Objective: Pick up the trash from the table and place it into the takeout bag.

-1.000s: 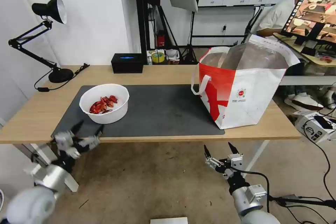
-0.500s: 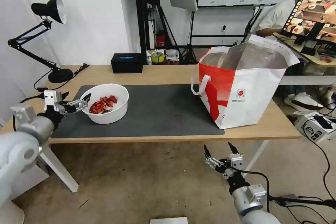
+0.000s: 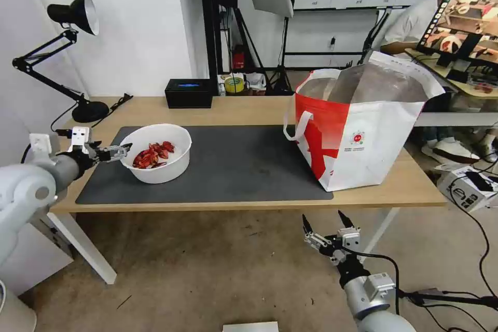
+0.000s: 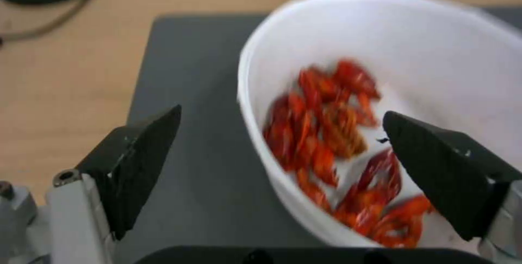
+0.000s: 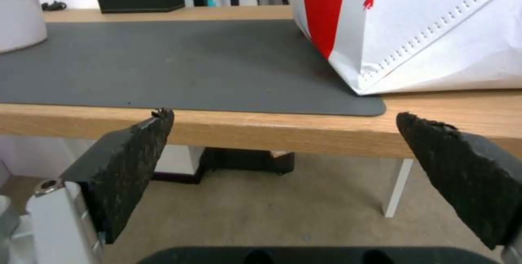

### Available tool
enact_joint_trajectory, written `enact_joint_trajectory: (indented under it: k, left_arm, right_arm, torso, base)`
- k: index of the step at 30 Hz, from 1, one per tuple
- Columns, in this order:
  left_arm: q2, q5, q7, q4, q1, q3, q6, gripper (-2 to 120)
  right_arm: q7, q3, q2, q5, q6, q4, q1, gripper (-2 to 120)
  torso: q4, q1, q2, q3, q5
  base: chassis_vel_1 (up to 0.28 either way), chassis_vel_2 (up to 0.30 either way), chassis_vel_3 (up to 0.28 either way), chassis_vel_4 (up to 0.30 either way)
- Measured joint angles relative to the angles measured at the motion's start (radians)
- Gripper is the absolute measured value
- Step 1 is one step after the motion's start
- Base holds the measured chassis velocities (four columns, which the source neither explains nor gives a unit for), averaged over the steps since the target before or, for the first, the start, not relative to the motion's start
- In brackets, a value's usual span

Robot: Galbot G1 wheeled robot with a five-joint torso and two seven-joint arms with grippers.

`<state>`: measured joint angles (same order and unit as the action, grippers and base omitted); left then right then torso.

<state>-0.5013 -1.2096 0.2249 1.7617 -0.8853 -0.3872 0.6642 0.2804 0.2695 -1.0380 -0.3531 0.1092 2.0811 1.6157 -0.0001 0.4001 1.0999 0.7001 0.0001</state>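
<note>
We are reaching our left gripper (image 3: 115,151) level over the table (image 3: 249,109), jaws spread astride the near rim of the white bowl (image 3: 155,153). Our right gripper (image 3: 328,227) is hanging released below the table edge, the takeout bag (image 3: 358,129) above it.

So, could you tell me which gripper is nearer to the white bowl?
Left. The left gripper is open at the bowl's rim, one finger on each side of it. The right gripper hangs open below the table edge.

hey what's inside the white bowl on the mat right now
The white bowl holds a pile of red shells, heaped toward the side nearest the left hand. Whatever lies beneath the pile is hidden.
</note>
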Motion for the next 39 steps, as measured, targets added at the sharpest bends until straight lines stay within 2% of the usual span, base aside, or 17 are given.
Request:
enact_joint_trajectory:
  k: [1, 3, 4, 5, 8, 12, 25, 30, 39]
  left_arm:
    - [0.000, 0.000, 0.000, 0.000, 0.000, 0.000, 0.000, 100]
    - [-0.001, -0.041, 0.039, -0.011, 0.038, 0.026, 0.042, 100]
    - [-0.004, -0.098, 0.077, -0.022, 0.068, 0.037, 0.069, 100]
    - [-0.004, -0.098, 0.077, -0.022, 0.068, 0.037, 0.069, 100]
    - [-0.008, -0.174, 0.143, -0.047, 0.092, 0.043, 0.082, 100]
    - [-0.006, -0.241, 0.174, -0.070, 0.102, 0.048, 0.082, 100]
    - [-0.018, -0.301, 0.216, -0.097, 0.115, 0.055, 0.076, 100]
    - [-0.053, -0.345, 0.233, -0.097, 0.154, 0.080, 0.074, 100]
    - [-0.069, -0.348, 0.244, -0.131, 0.189, 0.122, 0.073, 100]
  right_arm:
    - [0.000, 0.000, 0.000, 0.000, 0.000, 0.000, 0.000, 100]
    - [0.000, 0.000, 0.000, 0.000, 0.000, 0.000, 0.000, 100]
    - [0.000, 0.000, 0.000, 0.000, 0.000, 0.000, 0.000, 100]
    - [0.000, 0.000, 0.000, 0.000, 0.000, 0.000, 0.000, 100]
    - [0.000, 0.000, 0.000, 0.000, 0.000, 0.000, 0.000, 100]
    - [0.000, 0.000, 0.000, 0.000, 0.000, 0.000, 0.000, 100]
    - [0.000, 0.000, 0.000, 0.000, 0.000, 0.000, 0.000, 100]
    - [0.000, 0.000, 0.000, 0.000, 0.000, 0.000, 0.000, 100]
    - [0.000, 0.000, 0.000, 0.000, 0.000, 0.000, 0.000, 100]
  torso:
    - [0.0000, 0.000, 0.000, 0.000, 0.0000]
    - [0.0001, 0.000, 0.000, 0.000, -0.0003]
    - [-0.0001, 0.000, 0.000, 0.000, 0.0002]
    - [-0.0001, 0.000, 0.000, 0.000, 0.0002]
    - [0.0002, 0.000, 0.000, 0.000, 0.0000]
    - [0.0001, 0.000, 0.000, 0.000, -0.0002]
    - [0.0003, 0.000, 0.000, 0.000, -0.0002]
    - [-0.0001, 0.000, 0.000, 0.000, 0.0000]
    - [0.0001, 0.000, 0.000, 0.000, -0.0001]
  base:
    - [0.000, 0.000, 0.000, 0.000]
    - [0.000, 0.000, 0.000, 0.000]
    - [0.000, 0.000, 0.000, 0.000]
    - [0.000, 0.000, 0.000, 0.000]
    - [0.000, 0.000, 0.000, 0.000]
    - [0.000, 0.000, 0.000, 0.000]
    - [0.000, 0.000, 0.000, 0.000]
    - [0.000, 0.000, 0.000, 0.000]
    - [0.000, 0.000, 0.000, 0.000]
